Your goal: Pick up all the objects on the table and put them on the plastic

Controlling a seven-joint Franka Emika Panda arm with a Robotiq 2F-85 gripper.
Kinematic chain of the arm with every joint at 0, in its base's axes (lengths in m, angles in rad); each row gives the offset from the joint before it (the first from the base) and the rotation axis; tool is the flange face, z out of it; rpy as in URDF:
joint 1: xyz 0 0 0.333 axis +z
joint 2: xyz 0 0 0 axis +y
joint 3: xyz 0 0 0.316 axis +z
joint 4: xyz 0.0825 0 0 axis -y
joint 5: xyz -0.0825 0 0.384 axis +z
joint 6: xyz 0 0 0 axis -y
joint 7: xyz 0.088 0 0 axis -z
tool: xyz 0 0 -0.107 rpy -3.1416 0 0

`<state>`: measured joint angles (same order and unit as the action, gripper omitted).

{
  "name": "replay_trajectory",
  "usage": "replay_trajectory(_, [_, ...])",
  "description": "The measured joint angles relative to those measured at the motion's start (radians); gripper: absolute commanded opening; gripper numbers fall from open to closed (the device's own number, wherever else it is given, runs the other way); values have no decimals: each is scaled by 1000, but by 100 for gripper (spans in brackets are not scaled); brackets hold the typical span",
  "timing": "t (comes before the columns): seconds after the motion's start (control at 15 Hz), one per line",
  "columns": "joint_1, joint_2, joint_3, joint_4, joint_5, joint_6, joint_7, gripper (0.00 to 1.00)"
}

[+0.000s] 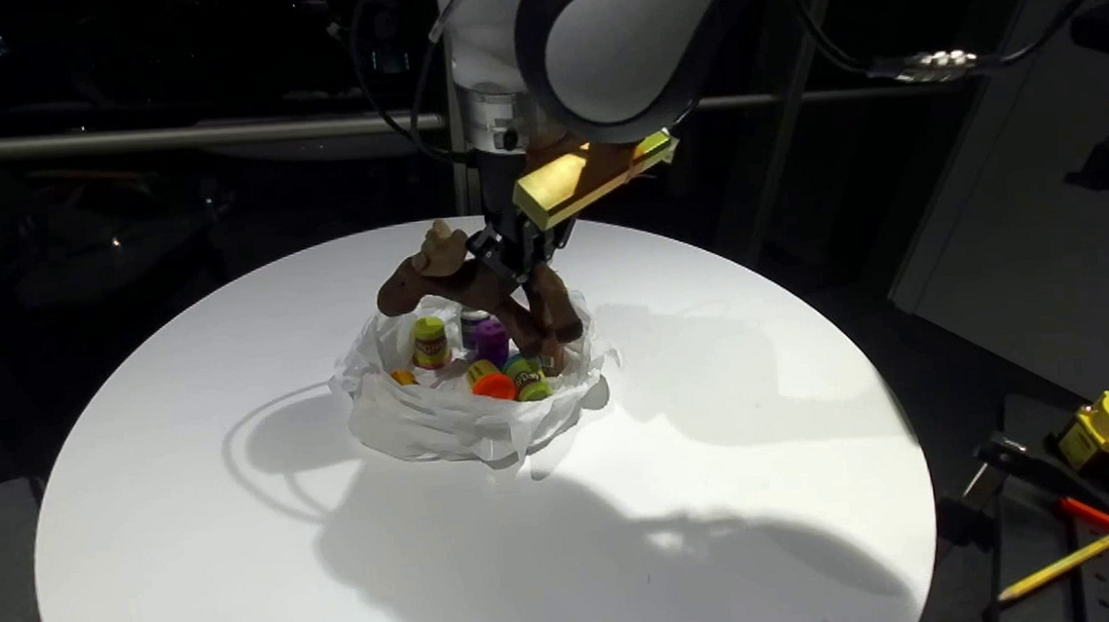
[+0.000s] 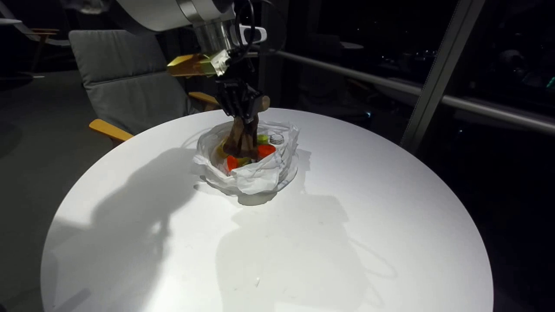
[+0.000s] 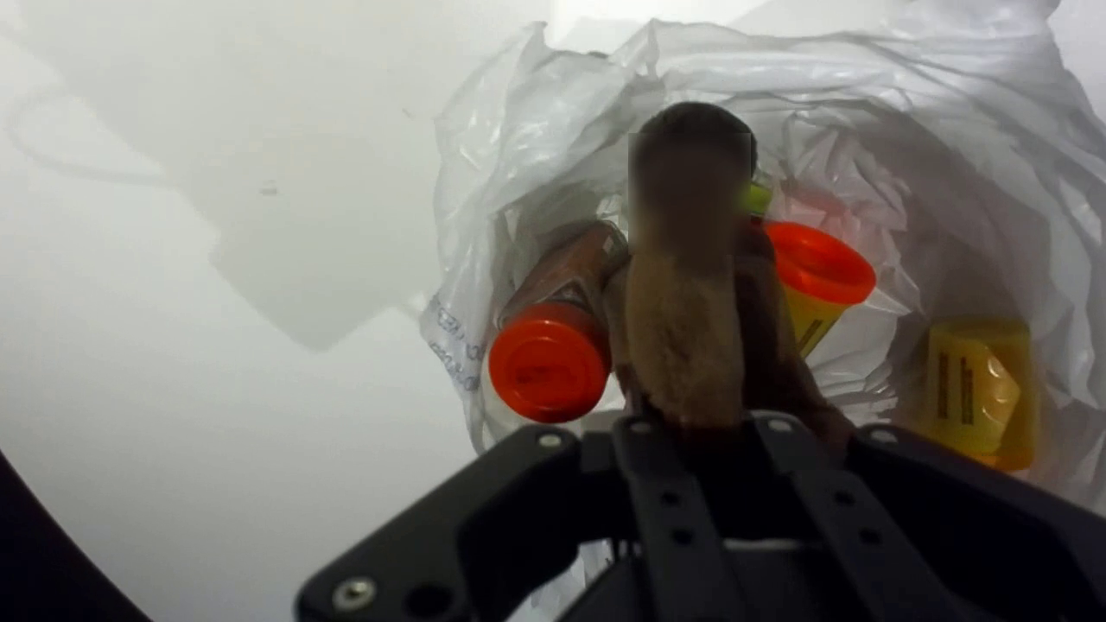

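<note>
- Table: round and white; its near edge runs out of view in both exterior views.
- Bag: white, wrinkled, mouth upward. We find it nearer the table's far edge in both exterior views and apart from the edge on every side that shows.
- Room: the widest stretch of tabletop, crossed by shadows, lies on the bag's near side.
- Beyond the edges: in an exterior view, a grey chair stands close by the far left edge. In both exterior views, a metal rail runs behind the table.
- Pincer: clamped on the body of a brown toy animal; its jaws stand near together, with only the toy between.
- Toy animal: legs down in the bag's mouth, head higher than the bag's rim. Whether its feet touch anything, we cannot tell.
- Inside the bag: we note a purple tub, an upright yellow-lidded tub, a tilted green-lidded tub at the near rim and, just beside the toy, an orange-lidded tub.
</note>
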<state>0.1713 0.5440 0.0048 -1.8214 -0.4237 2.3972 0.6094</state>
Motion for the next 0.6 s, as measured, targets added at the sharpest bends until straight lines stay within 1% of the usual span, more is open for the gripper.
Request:
replay_trajectory(0.33, [0, 141, -13, 145, 144, -1, -52, 6])
replay_trajectory(0.4, [0, 159, -14, 165, 167, -2, -67, 20])
replay_trajectory(0.47, [0, 174, -14, 181, 185, -3, -82, 38])
replay_trajectory(0.6, [3, 186, -18, 196, 202, -5, -98, 51])
